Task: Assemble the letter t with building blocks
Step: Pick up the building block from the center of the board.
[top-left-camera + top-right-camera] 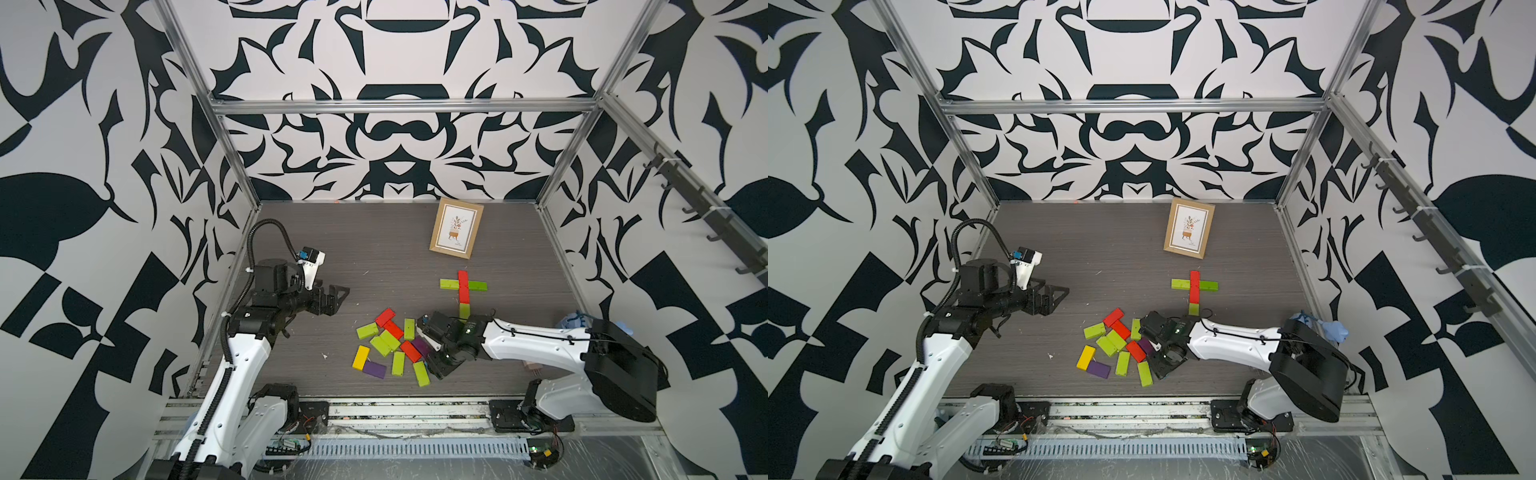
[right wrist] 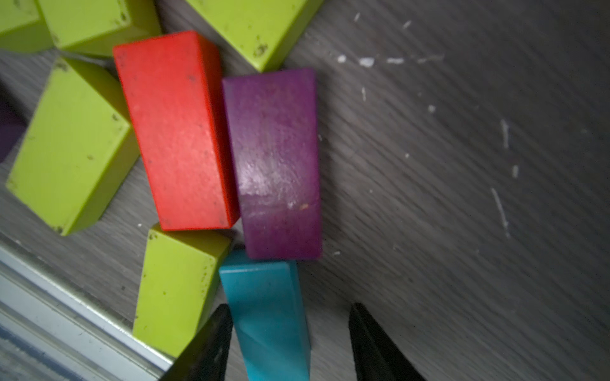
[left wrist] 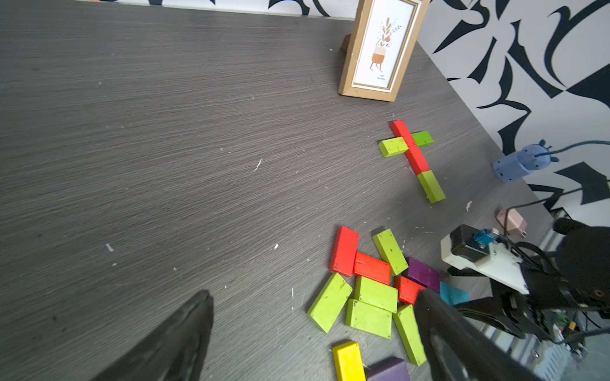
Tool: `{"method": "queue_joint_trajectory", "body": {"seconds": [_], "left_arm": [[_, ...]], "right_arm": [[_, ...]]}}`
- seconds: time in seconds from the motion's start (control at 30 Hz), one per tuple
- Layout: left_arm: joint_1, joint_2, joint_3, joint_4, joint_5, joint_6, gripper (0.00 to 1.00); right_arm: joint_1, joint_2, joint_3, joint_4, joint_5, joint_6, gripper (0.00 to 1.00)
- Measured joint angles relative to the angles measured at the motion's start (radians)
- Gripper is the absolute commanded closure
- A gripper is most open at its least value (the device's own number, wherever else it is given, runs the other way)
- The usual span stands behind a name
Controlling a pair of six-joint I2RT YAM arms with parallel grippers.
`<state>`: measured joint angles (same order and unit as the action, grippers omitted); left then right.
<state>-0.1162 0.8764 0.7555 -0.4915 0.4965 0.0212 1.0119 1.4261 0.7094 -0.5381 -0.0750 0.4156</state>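
Looking down on a grey wood-grain table. Finding loose building blocks clustered near its front edge: lime, red, purple, yellow, lying flat and mostly touching. Noting a wooden picture frame upright near the back wall. Spotting in front of it a cross made of a red stem, with lime arms on either side and a lime foot brick touching its near end. Seeing the left gripper raised well apart from every brick, jaws spread wide, holding nothing. Catching the right gripper low at the cluster's right edge, jaws partly apart astride a teal brick, one finger just beside it, the other clear.
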Motion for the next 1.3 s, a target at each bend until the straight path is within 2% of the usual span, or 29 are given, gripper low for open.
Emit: {"method": "queue_joint_trajectory", "body": {"seconds": [0.33, 1.03, 1.3], "left_arm": [[-0.055, -0.033, -0.011, 0.004, 0.041, 0.059, 0.02], [-0.114, -0.077, -0.049, 0.008, 0.024, 0.123, 0.02], [-0.120, -0.077, -0.055, 0.009, 0.019, 0.130, 0.02]], "right_arm": [[0.005, 0.035, 0.023, -0.016, 0.039, 0.003, 0.51], [0.012, 0.118, 0.106, -0.117, 0.094, -0.007, 0.75], [0.011, 0.117, 0.135, -0.170, 0.135, -0.027, 0.95]]}}
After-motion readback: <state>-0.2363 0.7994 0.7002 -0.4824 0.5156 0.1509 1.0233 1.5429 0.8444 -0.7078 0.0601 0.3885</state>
